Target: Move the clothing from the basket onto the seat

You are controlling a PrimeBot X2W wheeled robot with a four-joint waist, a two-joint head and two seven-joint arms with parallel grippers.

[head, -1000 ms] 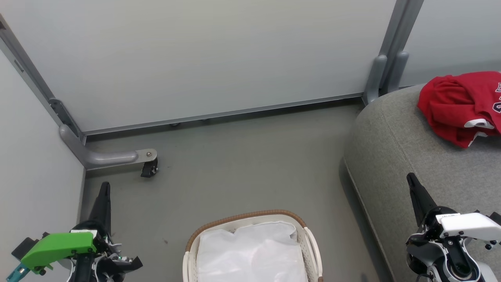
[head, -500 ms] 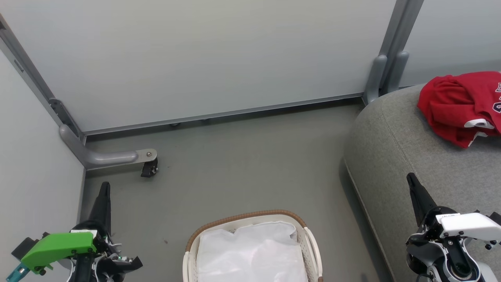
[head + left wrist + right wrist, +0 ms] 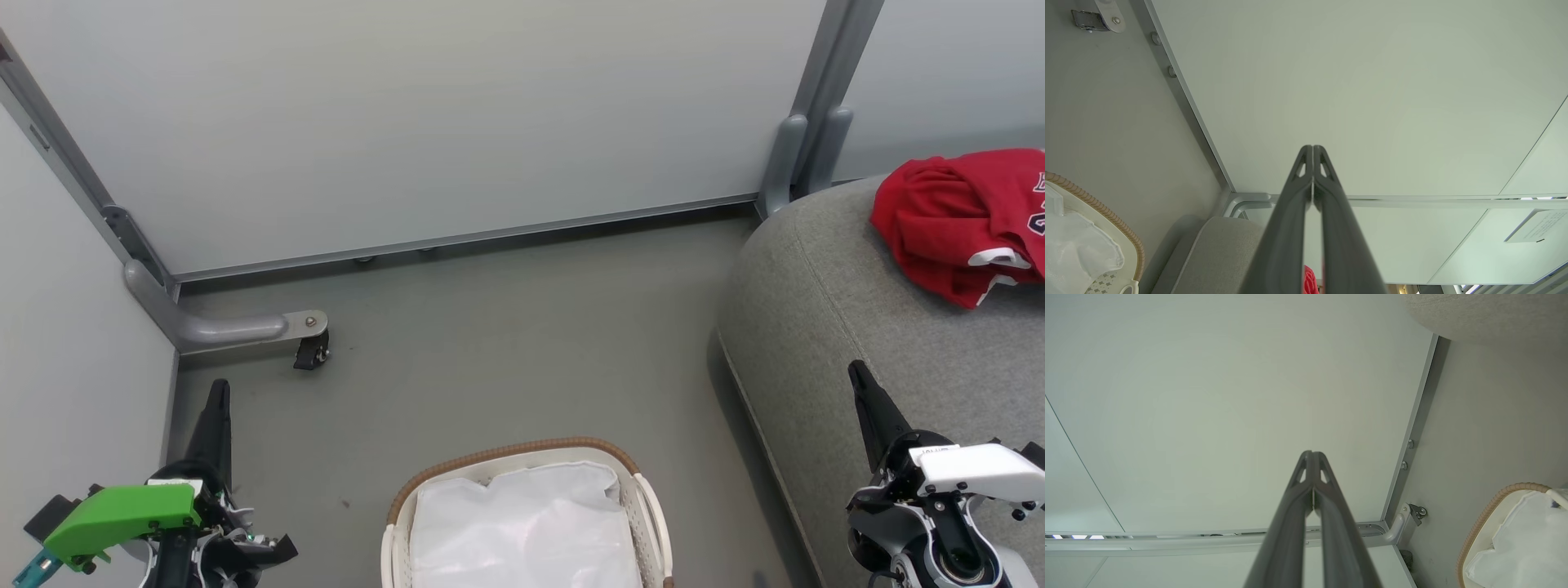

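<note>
The red clothing with white trim lies bunched on the grey seat at the right of the head view; a red sliver shows in the left wrist view. The white basket with a brown woven rim stands on the floor at bottom centre, holding a white liner. My left gripper is shut and empty at lower left, over the floor. My right gripper is shut and empty at lower right, over the seat's front. Both wrist views show shut fingertips, left and right.
Pale partition walls enclose the grey floor. A grey metal foot with a black caster juts out at the left corner, and a grey post stands behind the seat. The basket also shows in the right wrist view.
</note>
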